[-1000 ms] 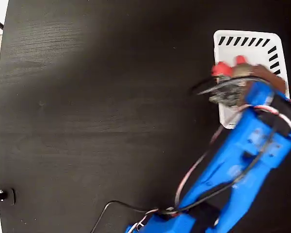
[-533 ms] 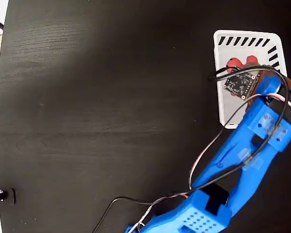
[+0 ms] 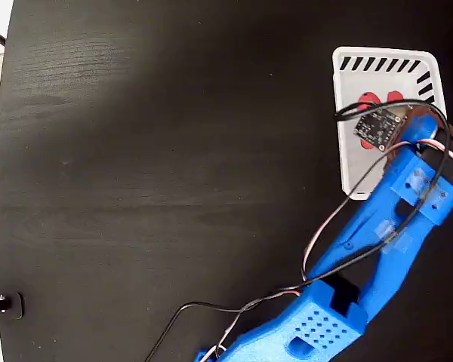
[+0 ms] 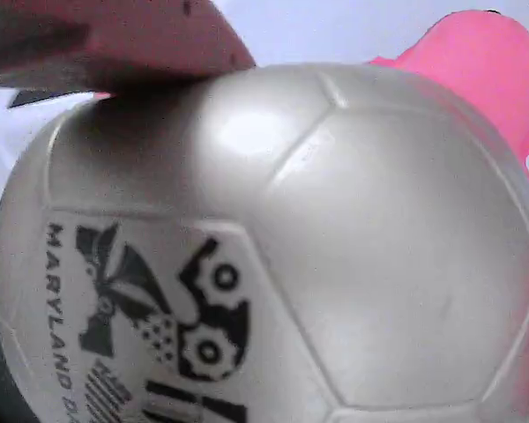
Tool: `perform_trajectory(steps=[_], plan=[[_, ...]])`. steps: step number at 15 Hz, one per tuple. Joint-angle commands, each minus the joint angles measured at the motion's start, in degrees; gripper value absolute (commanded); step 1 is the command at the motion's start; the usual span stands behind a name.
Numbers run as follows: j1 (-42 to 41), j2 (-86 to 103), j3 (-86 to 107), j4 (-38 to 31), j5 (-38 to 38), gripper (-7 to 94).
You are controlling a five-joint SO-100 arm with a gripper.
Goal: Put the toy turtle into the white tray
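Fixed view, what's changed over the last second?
The blue arm swung right and carried the toy turtle from the left rim of the white tray to over its inside. The gripper is still close on the turtle; release isn't visible. The tray stayed put.

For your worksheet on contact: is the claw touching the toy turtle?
Touching. In the wrist view a reddish claw finger presses against the top of the turtle, leaving no gap along its shell.

Bright, even light; blurry wrist view
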Motion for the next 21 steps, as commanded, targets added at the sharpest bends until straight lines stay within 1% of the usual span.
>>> perform_trajectory(steps=[1, 3, 5, 6, 7, 8, 9, 10, 11, 21], plan=[[1.5, 2.5, -4.7, -0.4, -0.3, 0], [1.5, 2.2, -4.9, -0.4, -0.3, 0], [1.5, 2.2, -4.9, -0.4, -0.3, 7], [1.5, 2.2, -4.9, -0.4, -0.3, 15], [1.5, 2.2, -4.8, -0.4, -0.4, 32], [1.5, 2.2, -4.8, -0.4, -0.4, 41], [1.5, 2.2, -4.7, -0.4, -0.5, 48], [1.5, 2.2, -4.7, -0.4, -0.7, 51], [1.5, 2.2, -4.5, -0.4, -0.8, 53], [1.2, 2.7, -3.4, -0.2, -0.9, 53]])
